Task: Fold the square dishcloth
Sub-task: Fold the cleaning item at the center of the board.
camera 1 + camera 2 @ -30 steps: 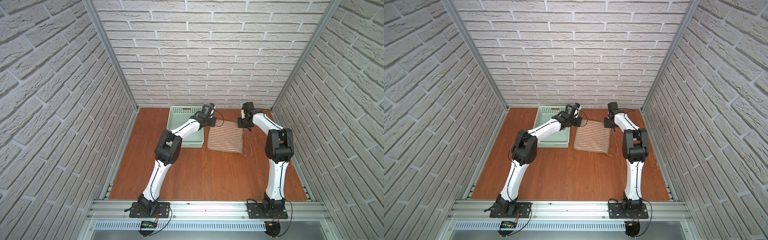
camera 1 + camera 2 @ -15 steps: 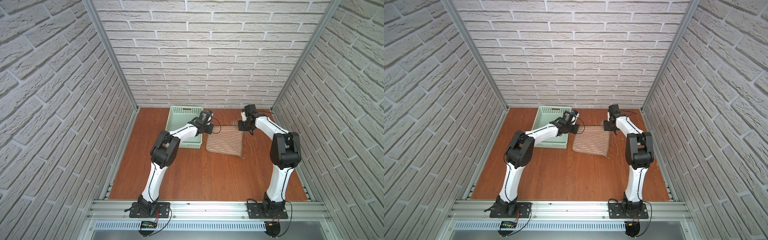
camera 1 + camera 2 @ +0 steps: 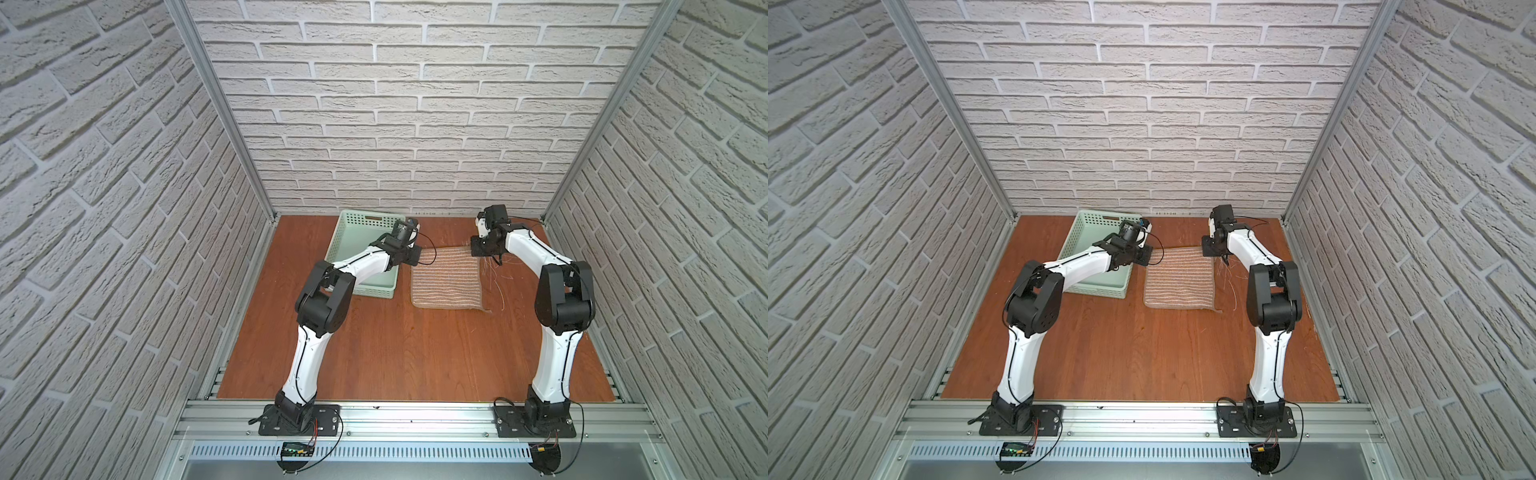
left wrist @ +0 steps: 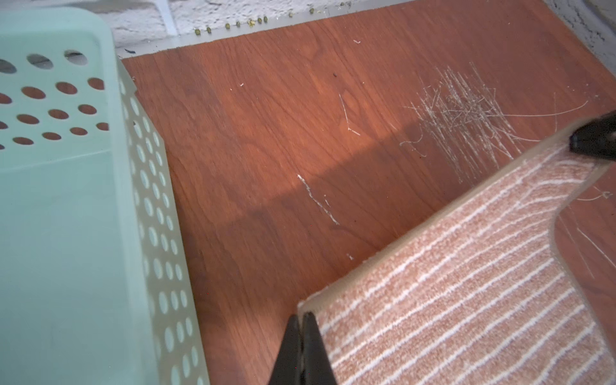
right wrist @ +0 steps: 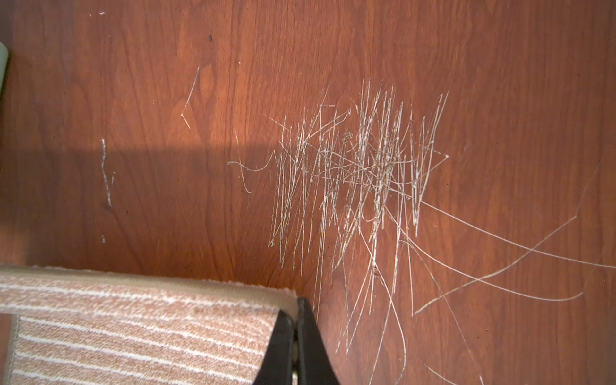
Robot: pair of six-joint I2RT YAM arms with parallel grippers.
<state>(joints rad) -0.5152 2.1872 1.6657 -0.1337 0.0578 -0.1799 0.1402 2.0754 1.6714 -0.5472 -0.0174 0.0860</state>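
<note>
One mint-green basket [image 3: 373, 289], its walls punched with round holes, sits toward the back of the wooden tabletop [image 3: 415, 357], left of centre. Just right of it, the left gripper [image 4: 302, 321] is clenched on the far left corner of the square dishcloth [image 3: 446, 279] — its black tips pinched together over the hem.

The single cloth is tan-brown woven fabric crossed by thin cream stripes. It is bordered by a plain brown hem, and a small loop [image 3: 487, 311] sticks out at its near right corner. It lies just beside the basket without touching it, between the two arms. Its near part rests flat on the wood, while its far edge is raised off the surface, stretched between the two grippers. In the left wrist view the cloth's right side edge curves and sags below the held corner.

The right gripper [image 5: 295, 308] is likewise clamped on the far right corner — jaws closed on the hem. On the bare wood just beyond that corner lies one patch of pale straw-like strands [image 5: 360, 176], a few long ones trailing away to the right.
</note>
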